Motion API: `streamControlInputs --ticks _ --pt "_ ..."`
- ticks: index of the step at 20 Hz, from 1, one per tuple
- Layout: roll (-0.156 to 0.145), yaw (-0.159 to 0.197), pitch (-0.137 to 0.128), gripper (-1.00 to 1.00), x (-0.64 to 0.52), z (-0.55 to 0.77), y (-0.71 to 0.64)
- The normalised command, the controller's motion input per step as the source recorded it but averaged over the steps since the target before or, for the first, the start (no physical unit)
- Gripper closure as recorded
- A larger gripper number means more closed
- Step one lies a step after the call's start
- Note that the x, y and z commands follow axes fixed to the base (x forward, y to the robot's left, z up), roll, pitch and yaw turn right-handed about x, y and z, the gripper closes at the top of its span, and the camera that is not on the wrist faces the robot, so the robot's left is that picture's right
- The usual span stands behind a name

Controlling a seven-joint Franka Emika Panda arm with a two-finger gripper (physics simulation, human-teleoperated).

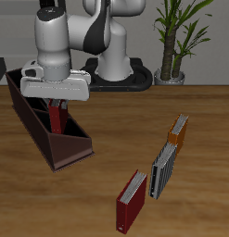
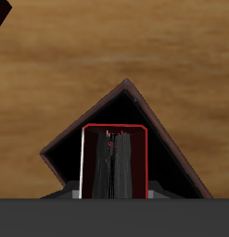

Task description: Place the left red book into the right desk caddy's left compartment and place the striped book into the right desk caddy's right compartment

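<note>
Clamped in my pincer (image 1: 57, 104), the thin dark-red hardcover book (image 2: 114, 162) hangs upright over the long maroon open-topped caddy (image 1: 74, 148); releasing off-centre, I risk it catching a wall beneath and toppling out.

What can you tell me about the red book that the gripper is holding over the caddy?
The left red book is a thin dark-red hardcover with greyish page edges. It hangs upright, clamped in the gripper, its lower part dipping inside the desk caddy. The wrist view shows it end-on, above a dark compartment; which compartment cannot be told.
</note>
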Motion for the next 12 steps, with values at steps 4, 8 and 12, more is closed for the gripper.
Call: streamControlInputs --ticks 4,8,12 --pt "-0.049 0.024 0.020 -1.00 0.04 -0.12 0.01" --pt "0.001 0.014 -0.011 -1.00 -0.01 0.03 0.07" --pt "0.000 0.012 -0.016 -1.00 -0.03 0.07 0.08"
